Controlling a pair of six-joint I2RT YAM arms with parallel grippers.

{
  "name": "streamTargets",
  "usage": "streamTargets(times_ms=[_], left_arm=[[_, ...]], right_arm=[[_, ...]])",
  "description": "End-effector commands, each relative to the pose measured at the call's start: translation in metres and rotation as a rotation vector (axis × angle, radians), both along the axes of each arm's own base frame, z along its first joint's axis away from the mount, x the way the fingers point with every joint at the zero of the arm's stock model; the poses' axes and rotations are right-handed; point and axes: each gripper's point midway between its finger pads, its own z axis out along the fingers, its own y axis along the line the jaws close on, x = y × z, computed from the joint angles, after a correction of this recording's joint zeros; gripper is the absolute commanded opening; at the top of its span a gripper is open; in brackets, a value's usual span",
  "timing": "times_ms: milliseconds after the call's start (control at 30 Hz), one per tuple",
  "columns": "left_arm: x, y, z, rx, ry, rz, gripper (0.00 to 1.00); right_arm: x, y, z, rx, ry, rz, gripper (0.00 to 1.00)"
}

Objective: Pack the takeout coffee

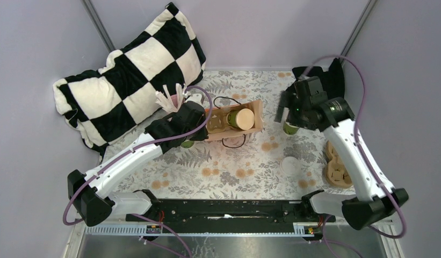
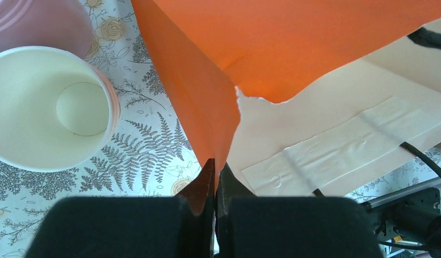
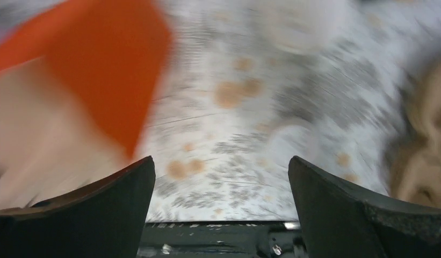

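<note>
Left gripper (image 2: 215, 171) pinching bag (image 2: 293, 48) edge, right gripper (image 3: 219, 161) spread, surroundings blurred

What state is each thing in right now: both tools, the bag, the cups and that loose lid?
left tool: shut on the bag's edge.
right tool: open, nothing between its fingers.
bag: mouth open.
carrier: inside the bag.
cup in bag: seated in the carrier, no white lid visible.
cup by right arm: outside the bag, top hidden.
white lid: lying loose, on no cup.
lidless cup: upright, empty.
</note>
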Motion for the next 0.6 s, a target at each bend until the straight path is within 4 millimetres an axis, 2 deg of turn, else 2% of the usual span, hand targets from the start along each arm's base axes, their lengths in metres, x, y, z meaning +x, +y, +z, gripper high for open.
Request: streamTargets(times_ms=[0,33,133,200,233,300,400,567], left_arm=[[0.006,-0.006,0.023,-0.055,-0.073,-0.018,0.00],[0.007,-0.006,0.023,-0.055,-0.074,-0.019,0.00],[0.007,-0.007,0.022,-0.053,-0.070,-0.026,0.00],[0.007,-0.008,0.025,-0.058,-0.072,-0.027,0.00],[0.007,-0.008,0.026,-0.061,-0.075,-0.026,0.00],[0.007,-0.008,0.028,-0.065,-0.080,-0.023,0.00],[0.008,-0.009,0.031,-0.071,-0.084,-0.026,0.00],[0.008,-0.010,0.033,-0.075,-0.084,-0.028,0.00]], right_arm=[[-0.025,0.105,0.099,0.270,-0.270,0.566,0.99],[-0.026,0.123,0.103,0.323,-0.255,0.610,0.96],[-0.021,0.173,0.097,0.365,-0.249,0.658,0.93],[-0.010,0.190,0.087,0.385,-0.293,0.609,0.87],[-0.003,0.192,0.073,0.384,-0.299,0.568,0.82],[0.013,0.192,0.057,0.370,-0.347,0.507,0.72],[0.035,0.191,0.031,0.305,-0.400,0.475,0.66],[0.059,0.191,-0.005,0.201,-0.422,0.471,0.59]])
